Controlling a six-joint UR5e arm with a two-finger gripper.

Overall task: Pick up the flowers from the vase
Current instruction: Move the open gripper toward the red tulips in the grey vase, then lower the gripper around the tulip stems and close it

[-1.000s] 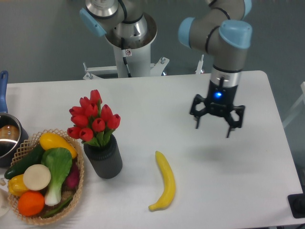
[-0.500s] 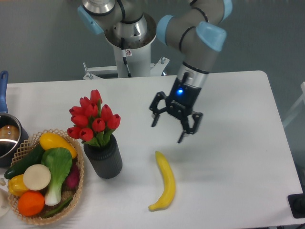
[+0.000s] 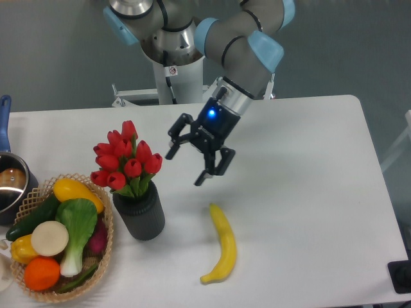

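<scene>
On the white table [image 3: 308, 212] the flowers [image 3: 126, 160] stand upright in the vase [image 3: 140, 215] — tool [image 3: 186, 168] beside them, fingers spread wide.

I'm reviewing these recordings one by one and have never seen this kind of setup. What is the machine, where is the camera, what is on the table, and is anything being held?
The grey and blue machine is a robot arm. Its black two-finger gripper is the claw at its end, open and holding nothing. One fixed camera looks down at the white table from the front, facing the arm's base. On the table stand red tulip flowers in a dark grey vase; the gripper hangs just right of them, not touching. A banana lies further right. At the left edge are a wicker basket of vegetables and fruit, and part of a steel pot with a blue handle.
</scene>
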